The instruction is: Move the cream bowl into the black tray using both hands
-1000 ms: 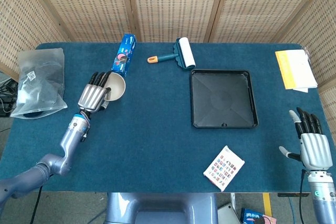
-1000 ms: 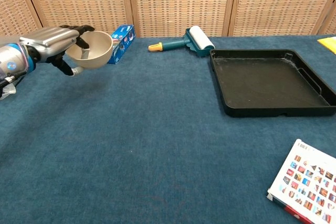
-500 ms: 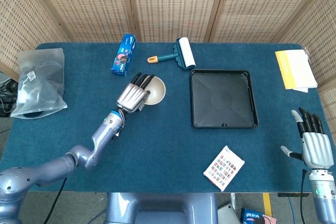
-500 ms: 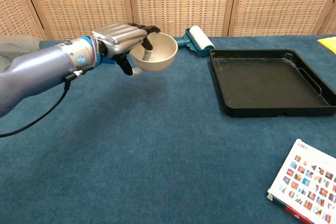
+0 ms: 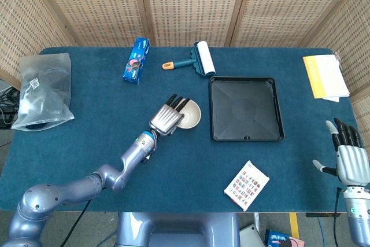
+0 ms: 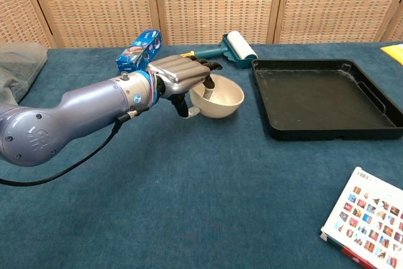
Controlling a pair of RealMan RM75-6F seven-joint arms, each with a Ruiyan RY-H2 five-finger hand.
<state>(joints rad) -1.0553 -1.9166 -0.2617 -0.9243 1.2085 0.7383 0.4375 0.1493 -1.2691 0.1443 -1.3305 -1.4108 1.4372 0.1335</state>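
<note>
Bowl (image 5: 189, 114) in my left hand (image 5: 168, 118), gripped by its near-left rim: the fingers (image 6: 200, 67) hook over the edge into the bowl while the thumb presses from outside. In the chest view the bowl (image 6: 217, 97) sits low over the blue table (image 5: 167, 166), just left of the black tray (image 5: 246, 108) and apart from it; I cannot tell whether its base touches the cloth. The tray (image 6: 324, 98) lies flat with nothing in it.

My right hand (image 5: 349, 159) is at the table's near right corner, well apart from the bowl, its fingers (image 5: 342, 133) spread and straight, holding nothing. The chest view does not show it.

Behind the bowl, near the far edge, lie a lint roller (image 5: 198, 60) with a teal handle and a blue box (image 5: 136, 60). A grey plastic bag (image 5: 43, 89) rests at the far left, a yellow booklet (image 5: 325, 76) at the far right, and a card of small coloured pictures (image 5: 247, 184) near the front edge, below the tray.
</note>
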